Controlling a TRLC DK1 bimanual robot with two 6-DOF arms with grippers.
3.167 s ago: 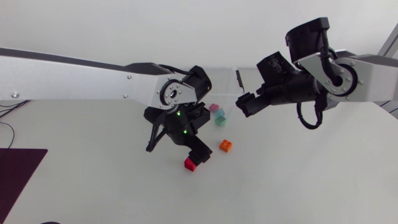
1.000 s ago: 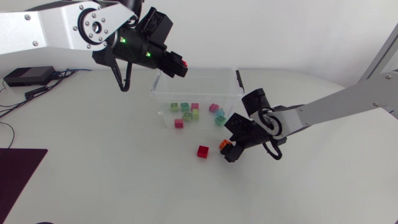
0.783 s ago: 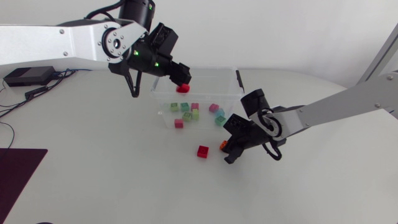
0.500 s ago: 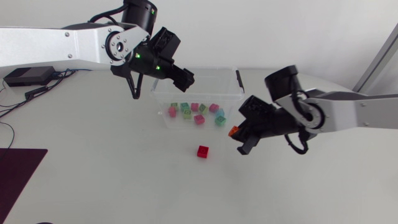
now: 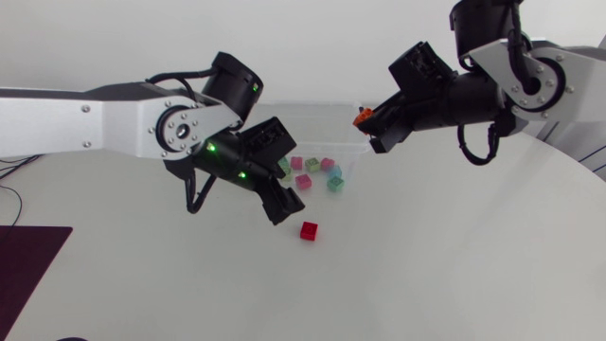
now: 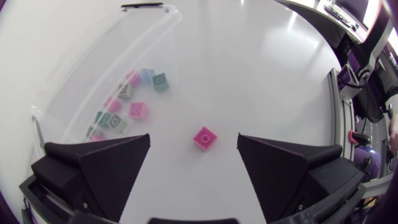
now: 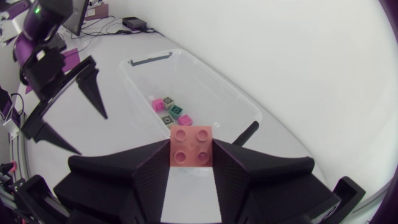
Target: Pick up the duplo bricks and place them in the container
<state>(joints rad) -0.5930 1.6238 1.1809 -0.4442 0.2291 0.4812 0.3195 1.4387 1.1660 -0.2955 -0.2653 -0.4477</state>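
A clear plastic container (image 5: 327, 109) stands at the table's far middle with several small duplo bricks (image 5: 312, 167) in it. One red brick (image 5: 309, 230) lies on the table in front of it. My left gripper (image 5: 277, 205) hangs open just left of and above that red brick (image 6: 204, 137), which shows ahead between its spread fingers (image 6: 106, 162). My right gripper (image 5: 371, 133) is raised at the container's right end, shut on an orange brick (image 5: 361, 117). The right wrist view has the orange brick (image 7: 191, 140) clamped studs-up between both fingers, over the container (image 7: 205, 81).
A dark purple mat (image 5: 28, 260) lies at the table's front left, with a cable (image 5: 8, 199) beside it. My left arm (image 5: 95, 123) spans the table's left half in front of the container's left end. Bare white table lies right of the red brick.
My left gripper let a red brick fall into the container, opened, and swung down to the red brick on the table. My right gripper shut on the orange brick and lifted it to the container.
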